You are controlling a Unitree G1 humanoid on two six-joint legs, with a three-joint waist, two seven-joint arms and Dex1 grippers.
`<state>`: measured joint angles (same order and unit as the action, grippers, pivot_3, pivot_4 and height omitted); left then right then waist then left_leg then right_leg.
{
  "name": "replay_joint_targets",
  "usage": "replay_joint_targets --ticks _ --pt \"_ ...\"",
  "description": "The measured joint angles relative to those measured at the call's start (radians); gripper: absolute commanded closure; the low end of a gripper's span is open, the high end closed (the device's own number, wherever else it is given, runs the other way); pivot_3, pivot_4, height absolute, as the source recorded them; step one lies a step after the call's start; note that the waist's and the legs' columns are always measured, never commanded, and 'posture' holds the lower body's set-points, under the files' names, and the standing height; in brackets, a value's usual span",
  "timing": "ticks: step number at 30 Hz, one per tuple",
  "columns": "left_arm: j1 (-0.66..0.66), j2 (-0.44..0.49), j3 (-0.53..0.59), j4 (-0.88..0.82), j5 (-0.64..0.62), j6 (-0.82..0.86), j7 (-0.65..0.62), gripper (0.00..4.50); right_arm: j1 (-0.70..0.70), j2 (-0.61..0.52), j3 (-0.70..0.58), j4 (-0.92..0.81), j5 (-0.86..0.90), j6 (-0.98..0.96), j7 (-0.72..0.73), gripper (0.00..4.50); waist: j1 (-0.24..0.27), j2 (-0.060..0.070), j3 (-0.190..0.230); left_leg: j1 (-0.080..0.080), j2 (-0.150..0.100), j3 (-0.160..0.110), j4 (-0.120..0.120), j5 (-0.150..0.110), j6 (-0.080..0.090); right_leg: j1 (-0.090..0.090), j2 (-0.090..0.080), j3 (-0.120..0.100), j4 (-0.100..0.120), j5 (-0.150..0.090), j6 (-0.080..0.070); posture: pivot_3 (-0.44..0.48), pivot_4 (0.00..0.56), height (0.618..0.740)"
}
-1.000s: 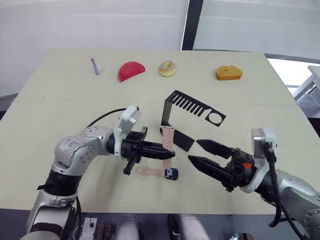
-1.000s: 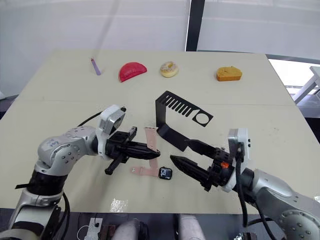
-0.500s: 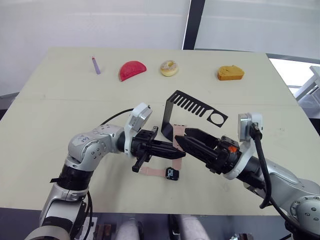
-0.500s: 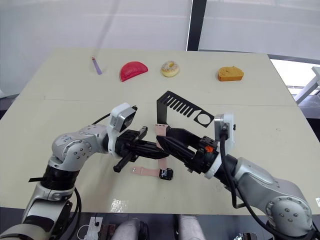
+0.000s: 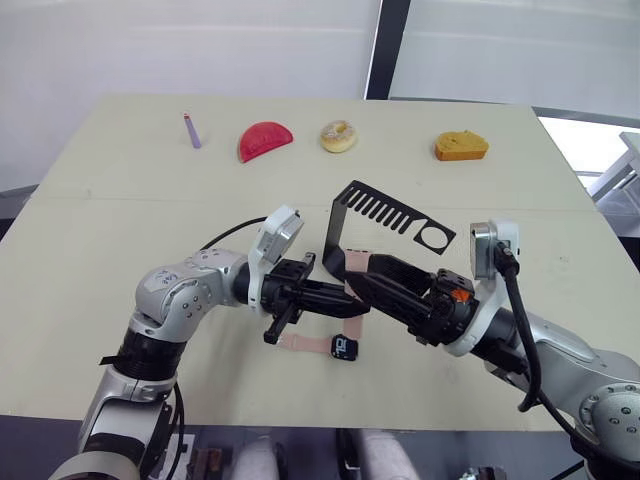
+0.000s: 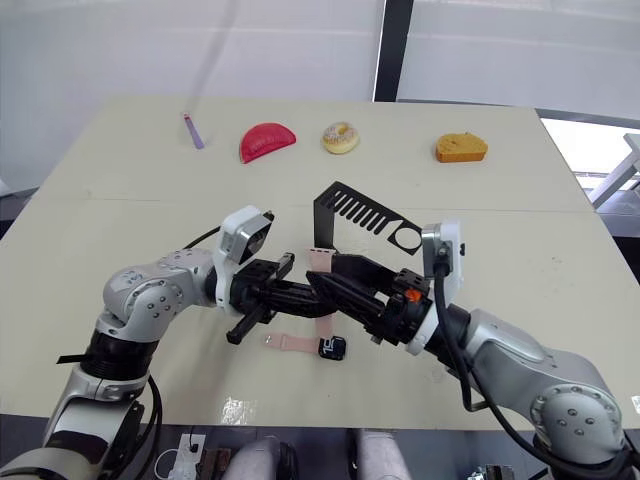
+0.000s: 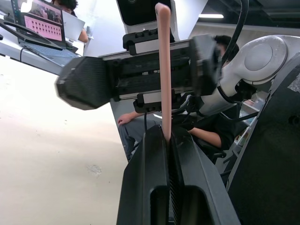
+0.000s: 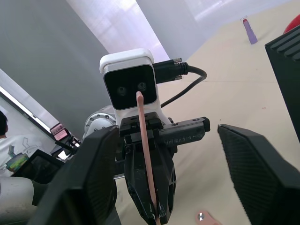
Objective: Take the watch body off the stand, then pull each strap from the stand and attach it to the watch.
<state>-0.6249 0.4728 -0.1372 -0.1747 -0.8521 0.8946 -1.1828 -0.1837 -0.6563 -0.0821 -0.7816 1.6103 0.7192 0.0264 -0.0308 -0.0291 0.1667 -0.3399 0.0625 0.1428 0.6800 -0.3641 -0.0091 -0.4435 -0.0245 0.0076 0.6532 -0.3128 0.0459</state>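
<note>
Two pincers meet mid-counter: left pincer (image 5: pixel 352 309) clenched on a pink strap (image 7: pixel 163 70), right pincer (image 8: pixel 161 154) spread wide around it. Watch body (image 5: pixel 345 347) w/ other strap (image 5: pixel 305 343) lies near front edge, beside stand (image 5: pixel 385 225).

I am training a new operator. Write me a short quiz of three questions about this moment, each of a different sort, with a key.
1. True or false: the left pincer is shut on a pink strap.
2. Fill in: the fingers of the right pincer are ___ (open or shut).
3. Where is the watch body? A) on the stand B) lying on the table C) between the right pincer's fingers

Key: 1 true; 2 open; 3 B.
</note>
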Motion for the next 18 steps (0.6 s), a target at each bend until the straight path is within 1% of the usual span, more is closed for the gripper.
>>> replay_joint_targets --ticks 12,15,17,18 --pt "0.002 -0.004 0.0 -0.001 0.0 0.0 0.014 4.5 -0.003 -0.022 0.0 0.0 0.021 -0.003 0.0 2.04 0.0 0.0 0.0 0.0 0.0 0.0 0.0 0.0 0.0 0.0 0.0 0.0 0.0 0.0 0.0 0.0 0.15 0.737" --pt "0.002 -0.005 0.0 -0.001 0.0 0.0 0.015 4.5 -0.003 -0.023 0.0 0.0 0.023 -0.003 0.0 2.9 0.0 0.0 0.0 0.0 0.0 0.0 0.0 0.0 0.0 0.0 0.0 0.0 0.0 0.0 0.0 0.0 0.15 0.737" --pt "0.002 -0.005 0.0 -0.001 0.0 0.0 0.015 4.5 -0.003 -0.023 0.0 0.0 0.023 -0.004 0.0 3.83 0.0 0.0 0.0 0.0 0.0 0.0 0.0 0.0 0.0 0.0 0.0 0.0 0.0 0.0 0.0 0.0 0.15 0.737" --pt "0.002 -0.005 0.0 -0.001 0.0 0.0 0.015 4.5 -0.003 -0.023 0.0 0.0 0.023 -0.005 0.0 3.83 0.0 0.0 0.0 0.0 0.0 0.0 0.0 0.0 0.0 0.0 0.0 0.0 0.0 0.0 0.0 0.0 0.15 0.737"
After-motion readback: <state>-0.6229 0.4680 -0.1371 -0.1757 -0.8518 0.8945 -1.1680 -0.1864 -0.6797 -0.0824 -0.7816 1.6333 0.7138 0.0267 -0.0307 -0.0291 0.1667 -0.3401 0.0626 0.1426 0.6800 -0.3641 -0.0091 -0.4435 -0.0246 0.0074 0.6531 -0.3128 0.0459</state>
